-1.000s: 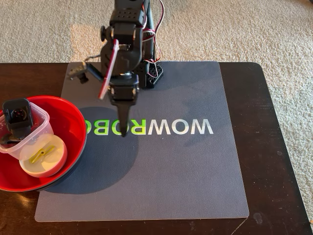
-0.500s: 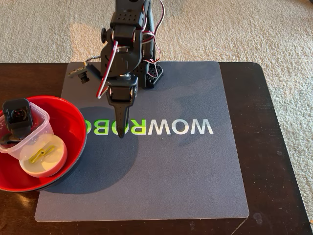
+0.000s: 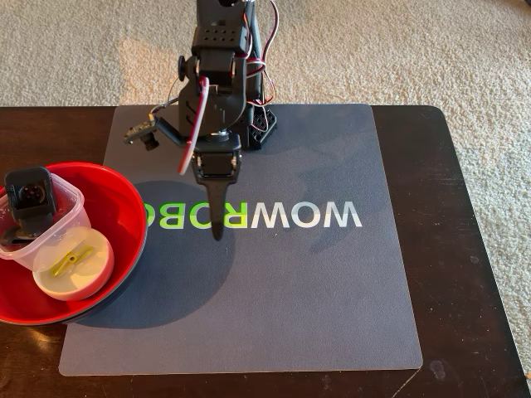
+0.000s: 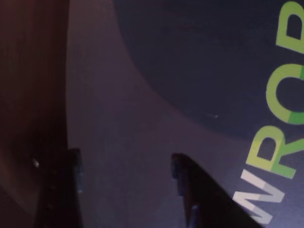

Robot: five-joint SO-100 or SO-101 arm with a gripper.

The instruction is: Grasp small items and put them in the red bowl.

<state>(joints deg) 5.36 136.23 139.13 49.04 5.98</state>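
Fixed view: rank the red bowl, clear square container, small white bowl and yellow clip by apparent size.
1. red bowl, cut off by the frame's left edge
2. and 3. clear square container and small white bowl: too similar to rank
4. yellow clip

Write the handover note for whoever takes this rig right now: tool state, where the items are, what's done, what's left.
Tool: empty, above the grey mat near the lettering; the wrist view shows its fingers apart.
Large red bowl, at the fixed view's left edge, holds the clear square plastic container, the black boxy part in it, the small white round bowl and the tiny yellow clip inside that.
Done: those items are in.
Left: no loose items visible on the mat.
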